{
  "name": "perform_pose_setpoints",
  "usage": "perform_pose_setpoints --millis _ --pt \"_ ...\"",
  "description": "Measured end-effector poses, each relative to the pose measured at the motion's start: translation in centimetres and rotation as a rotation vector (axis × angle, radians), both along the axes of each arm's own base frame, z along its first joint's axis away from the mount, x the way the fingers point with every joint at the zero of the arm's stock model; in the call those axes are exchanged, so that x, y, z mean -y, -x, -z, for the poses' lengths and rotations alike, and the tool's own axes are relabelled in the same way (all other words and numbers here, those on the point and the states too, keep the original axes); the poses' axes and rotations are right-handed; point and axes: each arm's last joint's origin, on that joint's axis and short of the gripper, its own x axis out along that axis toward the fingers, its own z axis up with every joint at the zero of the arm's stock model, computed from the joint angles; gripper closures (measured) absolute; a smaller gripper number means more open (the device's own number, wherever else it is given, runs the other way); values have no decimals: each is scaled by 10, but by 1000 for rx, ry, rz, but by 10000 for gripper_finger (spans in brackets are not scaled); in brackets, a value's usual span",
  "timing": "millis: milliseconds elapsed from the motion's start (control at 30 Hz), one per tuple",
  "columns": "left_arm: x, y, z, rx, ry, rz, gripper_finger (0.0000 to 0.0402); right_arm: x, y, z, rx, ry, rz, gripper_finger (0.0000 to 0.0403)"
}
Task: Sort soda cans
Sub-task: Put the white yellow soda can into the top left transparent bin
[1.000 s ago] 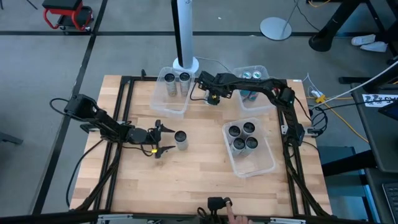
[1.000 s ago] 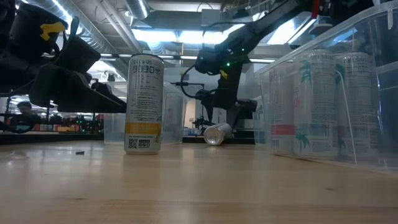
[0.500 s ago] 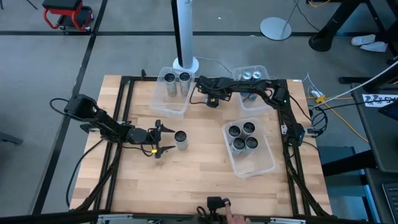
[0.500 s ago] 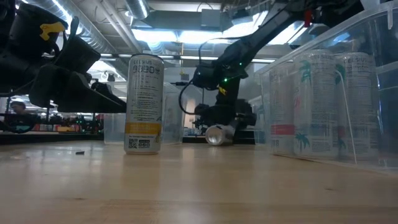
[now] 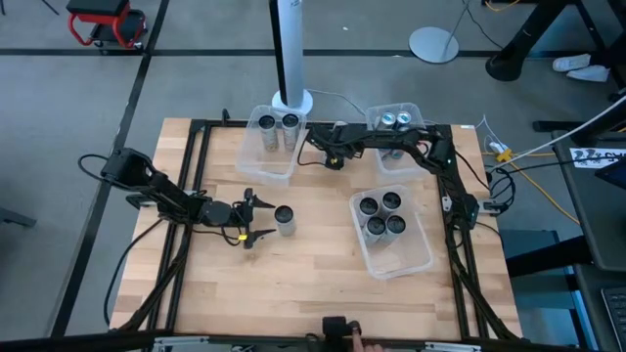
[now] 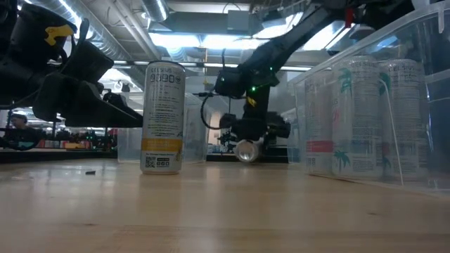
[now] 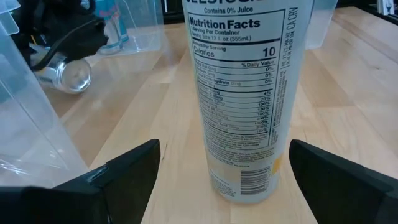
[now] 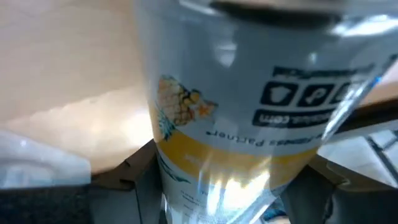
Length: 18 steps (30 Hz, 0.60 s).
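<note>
Glossy metal soda cans (image 5: 285,219) with printed labels, clear smooth plastic bins (image 5: 391,256), pale wood-grain surface (image 5: 293,284), matt black gripper fingers (image 7: 118,174)

Upright can (image 7: 241,93) top cut off, toppled can (image 8: 249,124) blurred, its ends out of frame

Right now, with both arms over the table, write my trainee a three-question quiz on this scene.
1. True or false: the left gripper is shut on the upright can.
2. How many cans stand in the bin beside the right arm's base?
3. The can at the right gripper is: A upright, B lying on its side, C inside a bin.
Key: 1 false, it is open just short of the can; 2 four; 3 B.
</note>
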Motion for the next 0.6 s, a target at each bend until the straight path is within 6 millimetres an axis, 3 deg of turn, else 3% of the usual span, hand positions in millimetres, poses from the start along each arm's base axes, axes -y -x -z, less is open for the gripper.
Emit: perform_pose_setpoints --millis 267,600 --pt "0 0 0 1 1 0 57 -50 -2 -51 27 100 -53 165" --pt "1 1 -8 56 52 -4 57 -142 16 -123 159 183 -130 165"
